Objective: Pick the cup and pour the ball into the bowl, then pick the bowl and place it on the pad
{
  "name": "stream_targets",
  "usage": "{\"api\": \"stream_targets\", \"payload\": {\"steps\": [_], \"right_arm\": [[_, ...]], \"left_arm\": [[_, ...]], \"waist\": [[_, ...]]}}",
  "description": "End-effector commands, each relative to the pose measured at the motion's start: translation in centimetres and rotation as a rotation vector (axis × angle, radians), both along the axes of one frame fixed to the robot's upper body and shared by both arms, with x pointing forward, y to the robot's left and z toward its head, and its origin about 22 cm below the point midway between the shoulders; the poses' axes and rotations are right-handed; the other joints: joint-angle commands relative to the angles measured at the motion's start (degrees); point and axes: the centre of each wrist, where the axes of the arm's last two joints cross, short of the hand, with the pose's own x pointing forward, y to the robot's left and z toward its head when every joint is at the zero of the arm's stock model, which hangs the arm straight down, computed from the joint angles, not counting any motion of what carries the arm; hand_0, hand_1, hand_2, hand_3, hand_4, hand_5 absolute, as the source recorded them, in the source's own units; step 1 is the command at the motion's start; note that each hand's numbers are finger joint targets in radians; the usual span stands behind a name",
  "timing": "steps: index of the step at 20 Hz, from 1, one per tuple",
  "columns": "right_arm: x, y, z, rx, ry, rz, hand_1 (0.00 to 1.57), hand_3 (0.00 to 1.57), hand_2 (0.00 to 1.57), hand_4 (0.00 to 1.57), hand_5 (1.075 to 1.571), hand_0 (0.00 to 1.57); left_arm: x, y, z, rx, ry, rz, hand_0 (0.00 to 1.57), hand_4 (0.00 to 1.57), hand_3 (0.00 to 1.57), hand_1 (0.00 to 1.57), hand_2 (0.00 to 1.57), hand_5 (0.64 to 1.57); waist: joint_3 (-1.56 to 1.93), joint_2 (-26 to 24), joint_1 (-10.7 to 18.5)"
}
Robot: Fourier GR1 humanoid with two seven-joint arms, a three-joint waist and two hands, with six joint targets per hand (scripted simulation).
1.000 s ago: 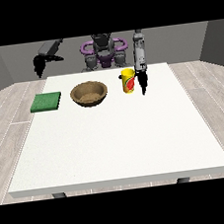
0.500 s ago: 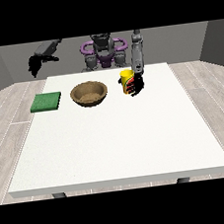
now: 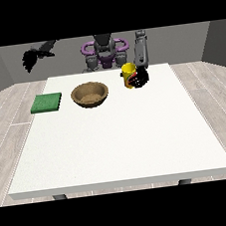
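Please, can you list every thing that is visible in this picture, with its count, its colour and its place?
table: one, white, fills the middle of the view, robot behind it
pad: one, green, flat on the table at the view's left
bowl: one, brown, on the table between pad and cup
cup: one, yellow, just above the table near the far edge, right of the bowl
ball: not visible
robot hand at the view's right: one, black, fingers curled round the cup
robot hand at the view's left: one, black, raised above the table's far left corner, holding nothing
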Motion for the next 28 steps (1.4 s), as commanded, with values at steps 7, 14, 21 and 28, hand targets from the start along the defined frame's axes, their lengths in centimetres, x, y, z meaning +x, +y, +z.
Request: {"api": "stream_targets", "payload": {"steps": [7,14,21,28], "right_arm": [[-0.4,1.4,-2.9,0.022,0.148,0.001,0.0,0.0,0.0,0.0,1.568,0.0],[-0.3,-0.8,-4.0,0.029,0.101,-0.056,0.0,0.0,0.0,0.0,1.568,0.0],[-0.8,-1.3,-4.8,0.038,0.124,-0.024,0.0,0.0,0.0,0.0,1.57,0.0],[-1.5,-3.4,-5.1,0.04,0.178,-0.029,0.0,0.0,0.0,0.0,1.571,0.0]], "left_arm": [[6.2,6.2,9.2,0.421,0.149,0.141,1.46,1.57,1.57,1.46,1.57,1.294],[8.1,-0.4,11.3,0.54,0.123,0.101,1.49,1.53,1.57,1.49,1.57,1.287],[10.0,-3.9,14.4,0.76,0.097,0.175,1.5,1.52,1.57,1.5,1.57,1.241],[9.5,-10.9,13.9,1.131,0.019,0.133,1.54,1.48,1.57,1.54,1.57,1.334]], "waist": [[-0.3,-8.0,0.8],[-0.34,-6.2,3.8],[-0.29,-7.4,1.5],[-0.23,-10.7,1.4]]}}
